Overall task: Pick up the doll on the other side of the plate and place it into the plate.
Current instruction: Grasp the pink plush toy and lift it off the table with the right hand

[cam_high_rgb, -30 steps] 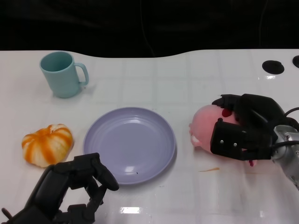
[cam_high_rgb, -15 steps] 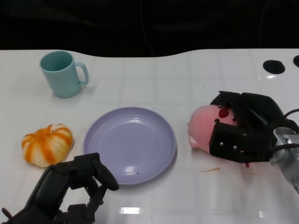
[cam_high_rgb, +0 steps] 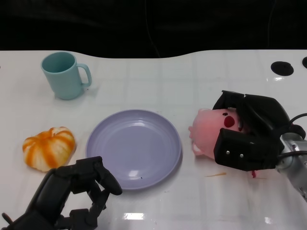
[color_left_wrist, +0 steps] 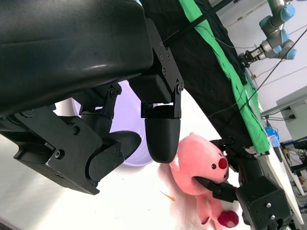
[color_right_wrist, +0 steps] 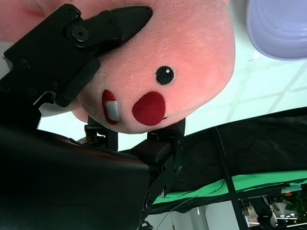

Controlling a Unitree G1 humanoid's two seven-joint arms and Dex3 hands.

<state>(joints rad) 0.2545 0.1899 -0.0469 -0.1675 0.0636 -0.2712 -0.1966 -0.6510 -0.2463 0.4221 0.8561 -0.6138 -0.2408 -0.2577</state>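
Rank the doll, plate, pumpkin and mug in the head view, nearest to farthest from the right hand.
1. Doll: held in the right hand.
2. Plate: centre of the table, just beyond the doll.
3. Mug: far left corner.
4. Pumpkin: left edge, past the plate. It is only slightly farther than the mug, almost too close to call.

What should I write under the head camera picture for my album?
Robot's right hand grips pink doll beside the empty purple plate.

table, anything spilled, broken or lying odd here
Nothing is spilled or broken. The one stray thing is a thin orange sliver on the table, between the plate and the right robot hand, which holds the pink doll.
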